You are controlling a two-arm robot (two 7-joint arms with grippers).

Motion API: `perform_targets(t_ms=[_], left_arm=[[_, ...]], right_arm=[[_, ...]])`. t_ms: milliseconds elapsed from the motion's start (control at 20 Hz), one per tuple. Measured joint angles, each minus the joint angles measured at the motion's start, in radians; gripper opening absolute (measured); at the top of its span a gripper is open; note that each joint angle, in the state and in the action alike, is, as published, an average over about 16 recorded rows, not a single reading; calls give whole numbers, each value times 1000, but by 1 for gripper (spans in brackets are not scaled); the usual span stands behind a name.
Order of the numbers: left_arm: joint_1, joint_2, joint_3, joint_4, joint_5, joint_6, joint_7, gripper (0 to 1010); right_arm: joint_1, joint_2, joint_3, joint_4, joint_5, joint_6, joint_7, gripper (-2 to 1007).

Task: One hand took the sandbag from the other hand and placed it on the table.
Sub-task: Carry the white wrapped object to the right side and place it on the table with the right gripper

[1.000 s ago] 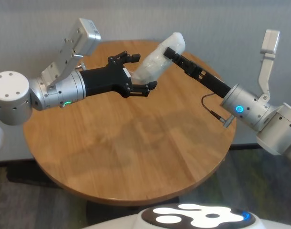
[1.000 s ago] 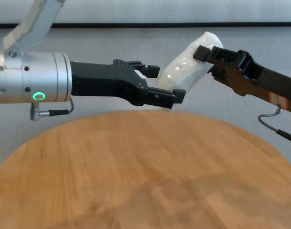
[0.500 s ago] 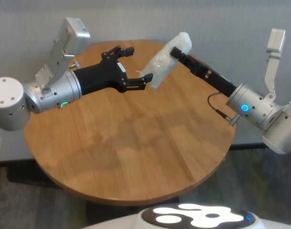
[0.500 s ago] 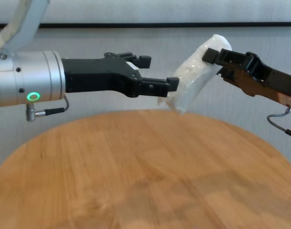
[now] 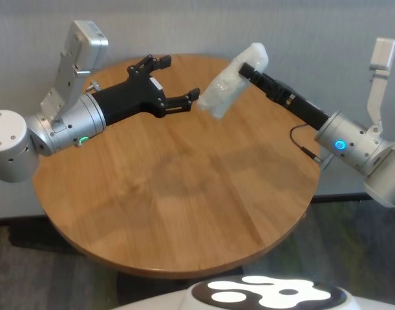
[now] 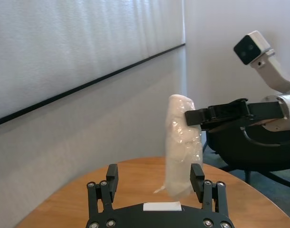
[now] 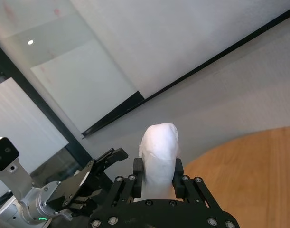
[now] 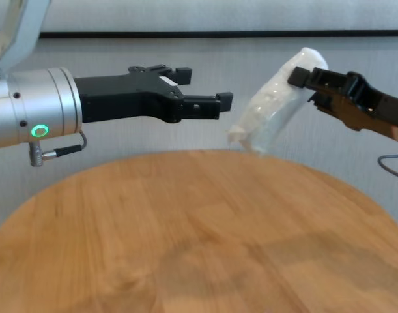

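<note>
White and crinkly, the small pillow-shaped sandbag in clear plastic (image 5: 233, 87) hangs in the upper middle of the head view, well above the round honey-brown wooden table (image 5: 184, 213). The black right gripper with the blue-cyan ring light (image 5: 247, 68) pinches it near its upper end, so most of the bag droops down-left with the short tail lowest. The black left gripper with the green ring light (image 5: 174, 84) sits just left of the bag, fingers spread and not touching it.

So the handover looks done, and what's left is the put-down. I'd lower the bag slowly toward the open middle of the table, tail first, let it lie flat, and only then loosen the grip. Since it's held near one end, it could swing, so no quick moves. The left arm should keep clear.
</note>
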Motion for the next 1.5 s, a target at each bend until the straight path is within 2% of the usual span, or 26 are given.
perform_targets(t_ms=[200,500,800,1000,1250,1500], left_arm=[[14,-2,-13,-18,14,23,44,1002],[38,-8,-35,-57,54,84,128,1002],[56,-16,-55,-88,89,136,185,1002],[65,-20,-65,-101,104,158,208,1002],[69,-24,-71,-105,108,164,214,1002],[69,-24,-70,-104,108,162,214,1002]], right_arm=[[-4,13,6,-5,-7,-1,-1,358],[-14,40,18,-19,-18,-1,-5,358],[-30,74,32,-39,-29,2,-11,358],[-39,103,35,-54,-46,9,-20,358],[-37,140,21,-70,-87,35,-35,358],[-21,170,-10,-76,-146,77,-57,358]])
